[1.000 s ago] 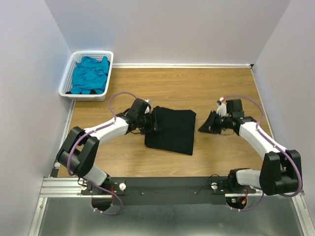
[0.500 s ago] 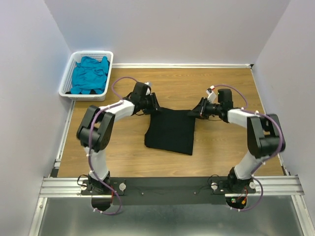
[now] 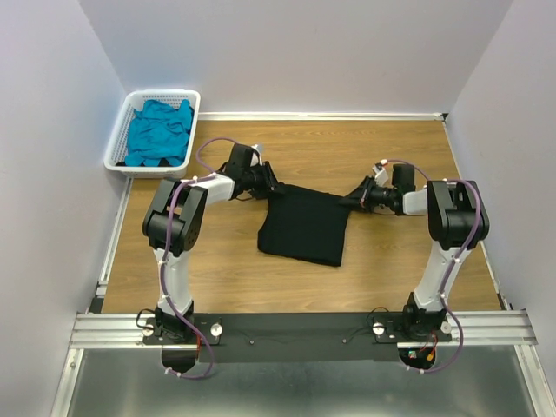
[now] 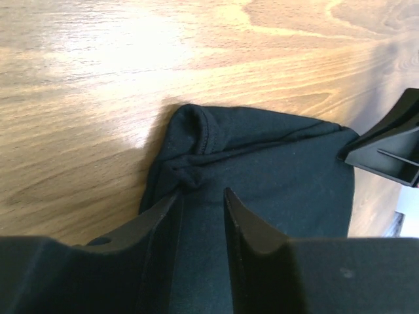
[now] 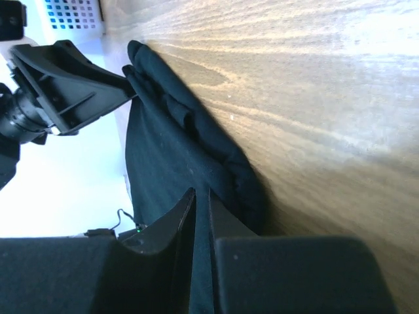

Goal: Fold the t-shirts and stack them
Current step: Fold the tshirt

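The black t-shirt [image 3: 304, 228] lies folded into a rough rectangle on the wooden table. My left gripper [image 3: 265, 187] sits low at its far left corner. In the left wrist view the left gripper [image 4: 203, 193] is open, its fingers straddling the cloth [image 4: 275, 170] just behind a bunched corner. My right gripper [image 3: 358, 198] is at the far right corner, which is drawn out to a point. Its jaws [image 5: 201, 191] are nearly together, shut on the black cloth [image 5: 163, 150]. The teal-blue t-shirt [image 3: 159, 132] lies crumpled in the basket.
A white slotted basket [image 3: 165, 92] stands at the far left corner of the table [image 3: 304, 152], against the wall. Grey walls close in on the left, back and right. Both arms reach inward, facing each other across the shirt's far edge.
Both grippers have swung to the shirt's far corners and dropped low. The left jaws have narrowed around the cloth. The far right corner is now pulled out toward the right gripper.
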Motion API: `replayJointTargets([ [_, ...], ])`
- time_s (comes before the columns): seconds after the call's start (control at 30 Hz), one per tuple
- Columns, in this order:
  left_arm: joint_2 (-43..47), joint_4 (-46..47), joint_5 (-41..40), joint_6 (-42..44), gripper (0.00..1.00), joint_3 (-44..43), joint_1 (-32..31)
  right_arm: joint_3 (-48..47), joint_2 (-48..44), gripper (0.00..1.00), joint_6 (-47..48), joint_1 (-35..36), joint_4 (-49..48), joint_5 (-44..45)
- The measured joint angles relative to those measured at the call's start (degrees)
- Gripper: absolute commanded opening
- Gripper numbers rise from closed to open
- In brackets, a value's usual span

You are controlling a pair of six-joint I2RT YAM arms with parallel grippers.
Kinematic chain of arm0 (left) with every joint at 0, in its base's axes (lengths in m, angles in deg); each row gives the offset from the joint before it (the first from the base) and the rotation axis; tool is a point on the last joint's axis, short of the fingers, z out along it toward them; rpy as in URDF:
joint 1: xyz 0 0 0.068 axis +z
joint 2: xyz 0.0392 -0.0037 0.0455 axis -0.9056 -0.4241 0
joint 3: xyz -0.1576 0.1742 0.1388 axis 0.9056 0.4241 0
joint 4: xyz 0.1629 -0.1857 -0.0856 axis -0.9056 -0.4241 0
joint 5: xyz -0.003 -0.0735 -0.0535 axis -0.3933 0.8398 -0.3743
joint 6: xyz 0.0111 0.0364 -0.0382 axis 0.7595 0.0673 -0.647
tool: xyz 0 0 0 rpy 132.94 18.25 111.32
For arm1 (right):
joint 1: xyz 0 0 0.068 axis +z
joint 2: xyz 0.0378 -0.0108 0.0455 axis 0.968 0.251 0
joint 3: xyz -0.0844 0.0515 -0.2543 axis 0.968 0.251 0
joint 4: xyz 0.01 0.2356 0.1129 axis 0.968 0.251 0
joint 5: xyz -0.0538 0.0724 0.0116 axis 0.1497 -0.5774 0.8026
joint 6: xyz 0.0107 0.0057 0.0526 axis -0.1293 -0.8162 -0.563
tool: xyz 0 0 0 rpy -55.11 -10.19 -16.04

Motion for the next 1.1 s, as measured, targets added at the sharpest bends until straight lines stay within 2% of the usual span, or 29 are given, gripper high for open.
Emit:
replayJointTargets([
  [0.1, 0.5, 0.1, 0.7, -0.3, 0.63, -0.1, 0.0, -0.1, -2.0, 0.21, 1.5, 0.1, 3.0, 0.6],
  [0.2, 3.9, -1.5, -0.1, -0.2, 0.73, 0.9, 0.2, 0.2, -8.2, 0.24, 2.6, 1.4, 6.3, 1.6],
  [0.33, 13.4, -2.6, -1.8, 0.1, 0.74, 4.2, 0.0, 2.1, -17.9, 0.25, 3.5, 5.3, 7.0, 1.0],
  [0.47, 27.2, -3.3, -3.8, 0.7, 0.60, 10.8, -2.5, 6.9, -24.3, 0.25, 4.7, 9.7, 8.3, -2.1],
  [0.57, 32.9, -3.3, -4.1, 1.0, 0.44, 16.8, -5.5, 12.2, -25.9, 0.25, 5.6, 12.3, 10.0, -3.4],
  [0.6, 33.4, -3.5, -4.2, 0.8, 0.41, 18.7, -6.3, 13.7, -25.9, 0.25, 5.9, 12.7, 10.7, -3.7],
  [0.67, 33.2, -4.0, -4.2, 0.7, 0.31, 22.8, -7.8, 16.4, -25.8, 0.25, 6.4, 13.0, 12.1, -4.5],
  [0.8, 30.5, -7.3, -4.6, 0.5, 0.19, 29.5, -8.4, 18.1, -24.0, 0.24, 7.6, 12.9, 13.7, -4.5],
  [0.93, 26.8, -7.9, -4.1, 0.2, 0.16, 29.6, -7.5, 18.1, -19.0, 0.18, 8.5, 12.9, 14.9, -2.4],
  [0.97, 26.3, -7.7, -3.7, 0.1, 0.13, 29.3, -7.1, 18.4, -17.4, 0.18, 8.6, 12.7, 15.5, -1.4],
  [1.1, 24.9, -6.5, -1.5, -0.2, 0.13, 29.0, -3.7, 19.9, -16.2, 0.18, 8.2, 11.3, 16.7, -0.9],
])
